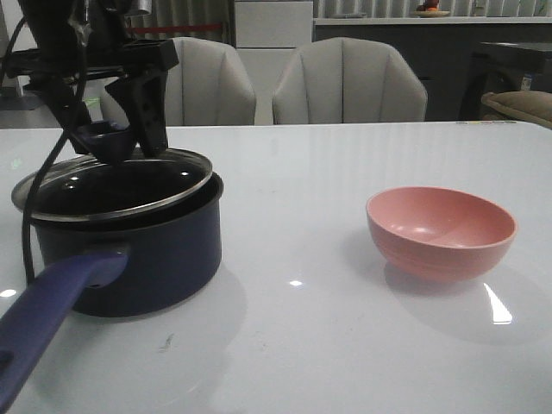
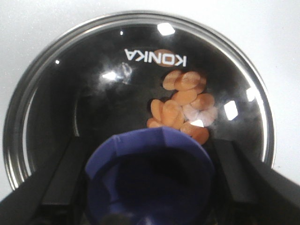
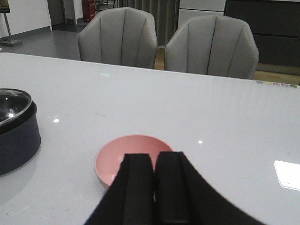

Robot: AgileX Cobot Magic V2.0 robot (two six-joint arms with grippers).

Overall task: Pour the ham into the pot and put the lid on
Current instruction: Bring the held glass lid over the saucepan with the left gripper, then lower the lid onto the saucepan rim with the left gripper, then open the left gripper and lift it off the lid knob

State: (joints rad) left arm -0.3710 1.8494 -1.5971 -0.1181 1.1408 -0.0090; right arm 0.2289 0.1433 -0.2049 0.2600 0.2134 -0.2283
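The pot's handle (image 1: 43, 315) points back toward the robot; left pincer (image 1: 129, 142) pinches the tilted lid's knob (image 1: 108, 138); right pincer (image 3: 153, 187) pressed together.

We see a glossy white tabletop (image 1: 302, 345) carrying the navy pot (image 1: 138, 259) and, well right of it, a pink bowl (image 1: 441, 231).

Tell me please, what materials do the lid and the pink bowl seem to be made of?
Lid: clear glass, since the ham shows through it, with a shiny metal rim. Pink bowl: probably plastic or glazed ceramic, smooth with soft highlights.
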